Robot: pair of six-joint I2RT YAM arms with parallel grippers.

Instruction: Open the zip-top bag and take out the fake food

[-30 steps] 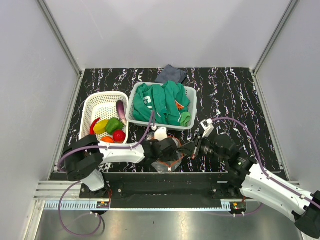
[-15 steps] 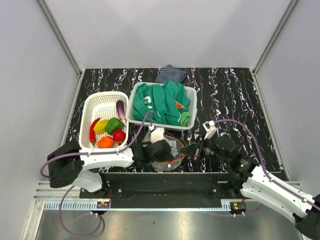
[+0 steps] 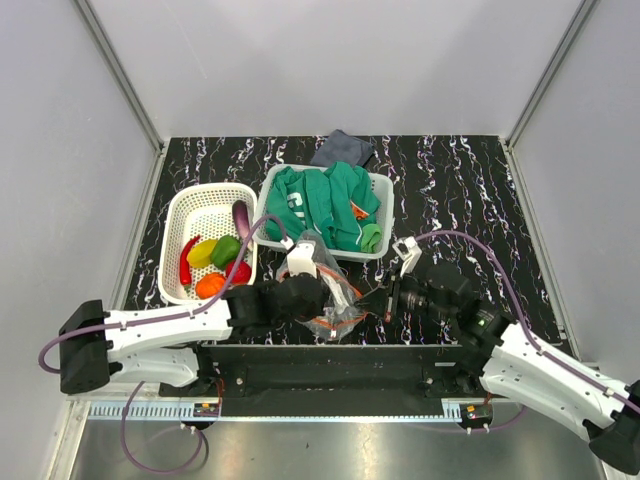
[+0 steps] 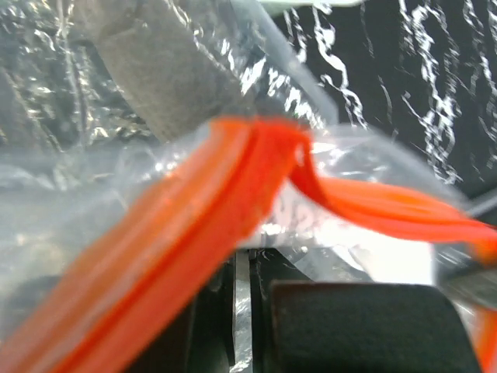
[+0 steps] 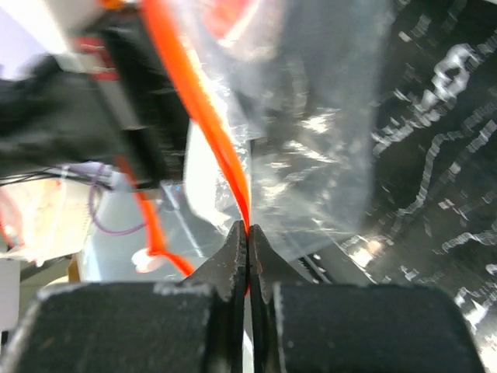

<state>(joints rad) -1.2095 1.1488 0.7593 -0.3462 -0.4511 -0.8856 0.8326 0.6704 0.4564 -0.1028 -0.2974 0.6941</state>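
The zip-top bag (image 3: 338,310), clear and crinkled with an orange-red zip strip (image 4: 225,194), hangs between both grippers near the table's front edge. My left gripper (image 3: 322,298) is shut on the bag's left lip, with thin plastic pinched between its jaws (image 4: 242,299). Opposite it, my right gripper (image 3: 368,302) is shut on the strip (image 5: 203,116), which enters its fingertips (image 5: 248,237). The two lips stand apart at the mouth. Fake food (image 3: 220,262) lies in the white basket (image 3: 205,200): a red chili, yellow, green, purple, orange and red pieces. What is inside the bag I cannot make out.
A second white basket (image 3: 382,185) holding a green garment (image 3: 325,205) stands just behind the bag. A grey cloth (image 3: 342,148) lies behind that. Grey walls close in the black marbled table (image 3: 460,190) on three sides.
My left gripper has shut on the bag's lip and the left arm has risen, lifting the lip. The right gripper kept its grip on the strip.
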